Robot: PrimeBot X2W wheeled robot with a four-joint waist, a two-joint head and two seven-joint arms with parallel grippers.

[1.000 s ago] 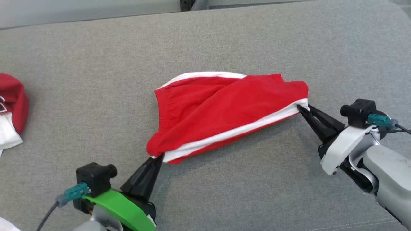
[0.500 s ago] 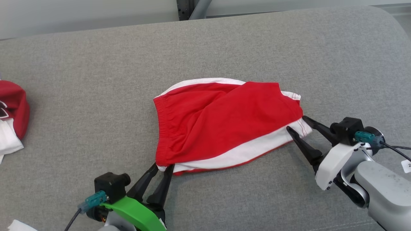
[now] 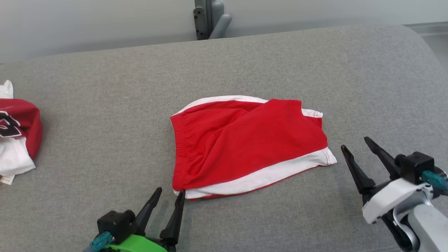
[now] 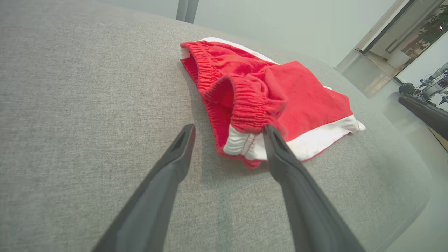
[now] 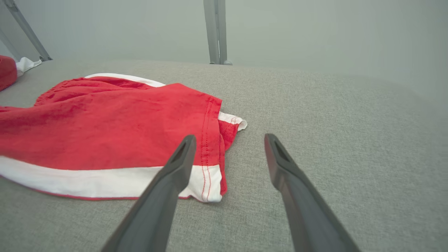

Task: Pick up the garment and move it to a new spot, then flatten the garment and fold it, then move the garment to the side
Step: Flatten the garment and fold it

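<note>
**Spotter:** Head view: where is the garment?

**Operator:** I see the red shorts [image 3: 245,147] at frame centre on the grey cushion [image 3: 105,87], doubled over. My left gripper [image 3: 170,190], lower left, and right gripper [image 3: 355,142], lower right, both have their jaws spread and hold nothing. I judge a fold made, with moving aside left.

**Spotter:** Left wrist view?

**Operator:** The waistband bulges open and isn't flat.

**Spotter:** Right wrist view?

**Operator:** The hem corner lies beside one finger. Another red-and-white garment [image 5: 7,71], upper left, may crowd that side.
</note>
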